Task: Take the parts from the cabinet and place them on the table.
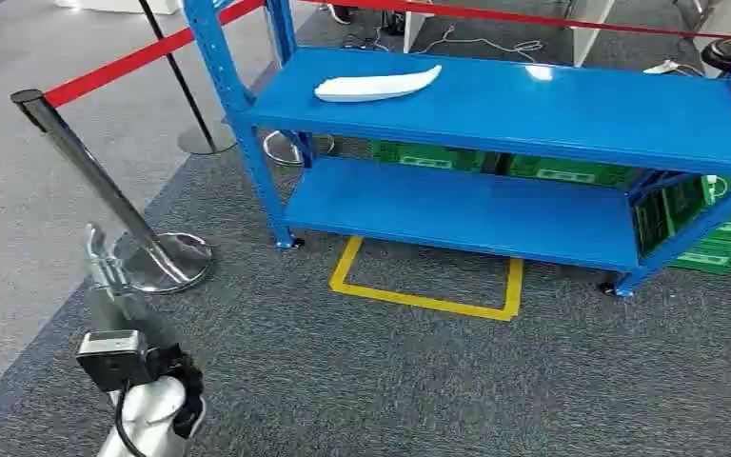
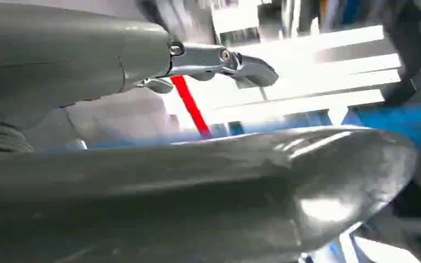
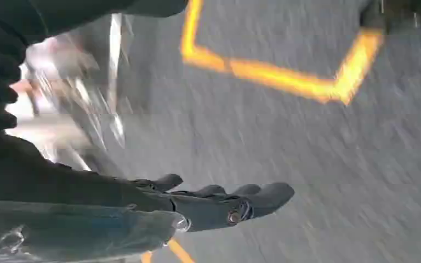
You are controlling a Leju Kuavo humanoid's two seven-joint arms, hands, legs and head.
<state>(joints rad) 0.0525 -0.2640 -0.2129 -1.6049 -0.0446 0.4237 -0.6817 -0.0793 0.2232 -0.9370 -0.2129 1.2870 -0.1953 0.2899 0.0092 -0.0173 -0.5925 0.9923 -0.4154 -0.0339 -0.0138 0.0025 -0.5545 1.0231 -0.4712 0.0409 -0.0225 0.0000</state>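
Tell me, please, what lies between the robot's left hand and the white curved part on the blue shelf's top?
In the head view, the left hand and the white curved part are separated by a slanting chrome stanchion post, grey carpet and the blue metal shelf's upright.

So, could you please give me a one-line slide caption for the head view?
Left hand raised, open and empty, facing a blue shelf rack with a white part on its top shelf.

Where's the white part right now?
In the head view, the white part lies on the top shelf of the blue cabinet, toward its left end, past the yellow floor marking.
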